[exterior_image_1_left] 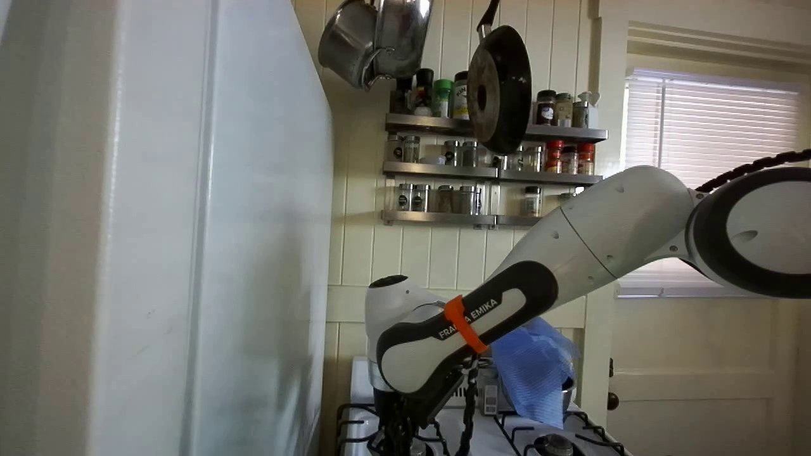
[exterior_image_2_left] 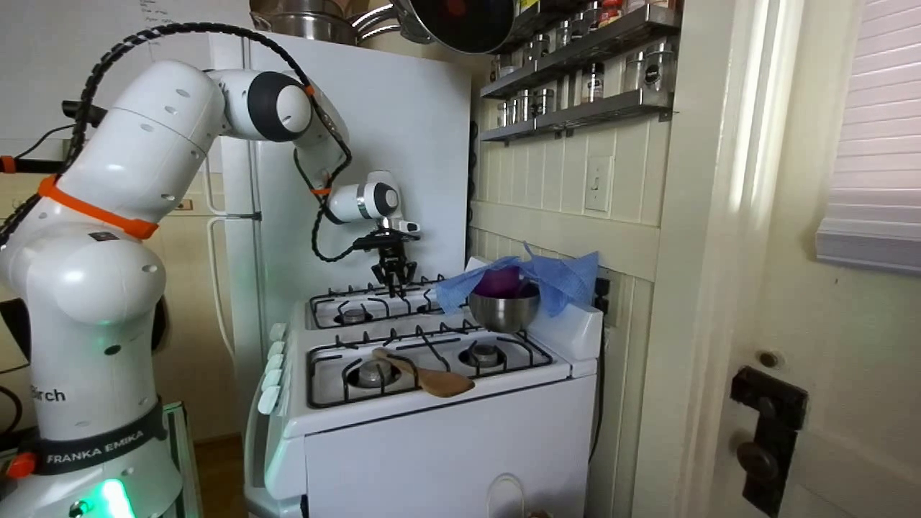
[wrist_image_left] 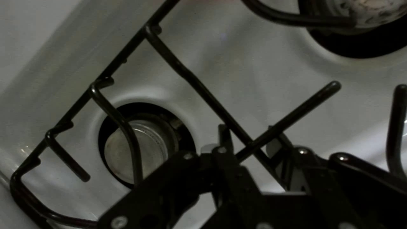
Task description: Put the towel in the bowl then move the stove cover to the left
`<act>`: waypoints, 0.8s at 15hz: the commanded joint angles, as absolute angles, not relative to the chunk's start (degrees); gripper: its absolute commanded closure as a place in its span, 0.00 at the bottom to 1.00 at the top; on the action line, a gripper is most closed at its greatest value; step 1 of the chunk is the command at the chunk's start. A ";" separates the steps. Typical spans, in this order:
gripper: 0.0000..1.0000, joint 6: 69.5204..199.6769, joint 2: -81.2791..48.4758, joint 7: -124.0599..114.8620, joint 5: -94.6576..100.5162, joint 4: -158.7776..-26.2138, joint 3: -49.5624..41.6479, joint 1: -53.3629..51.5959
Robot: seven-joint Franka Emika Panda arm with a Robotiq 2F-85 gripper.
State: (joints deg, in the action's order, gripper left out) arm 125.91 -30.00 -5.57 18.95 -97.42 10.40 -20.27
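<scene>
Claw at glossy, black, round-barred grate

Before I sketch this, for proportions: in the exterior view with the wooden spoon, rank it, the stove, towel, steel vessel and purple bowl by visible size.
1. Stove
2. Towel
3. Steel vessel
Then, too close to rank: purple bowl and wooden spoon. The bowl is partly hidden, and the spoon lies nearer the camera.

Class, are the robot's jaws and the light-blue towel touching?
Apart: in an exterior view, the stove shows in the gap between the jaws and the towel.
</scene>
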 commanded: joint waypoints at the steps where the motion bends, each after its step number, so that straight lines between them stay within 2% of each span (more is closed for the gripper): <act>1: 0.92 126.22 -29.30 -5.84 17.71 -98.28 9.83 -20.56; 5: 0.92 130.12 -28.05 -8.40 16.86 -100.30 9.65 -20.31; 6: 0.67 126.87 -29.76 -6.51 17.69 -97.72 9.53 -20.89; 9: 0.67 128.10 -29.60 -7.41 17.33 -98.13 9.44 -20.91; 10: 0.92 126.95 -29.39 -8.18 17.05 -98.11 9.30 -21.02; 12: 0.92 124.73 -28.34 -8.80 16.61 -98.84 9.37 -21.20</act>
State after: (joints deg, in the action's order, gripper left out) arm 127.94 -29.54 -7.72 17.73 -98.35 10.07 -20.26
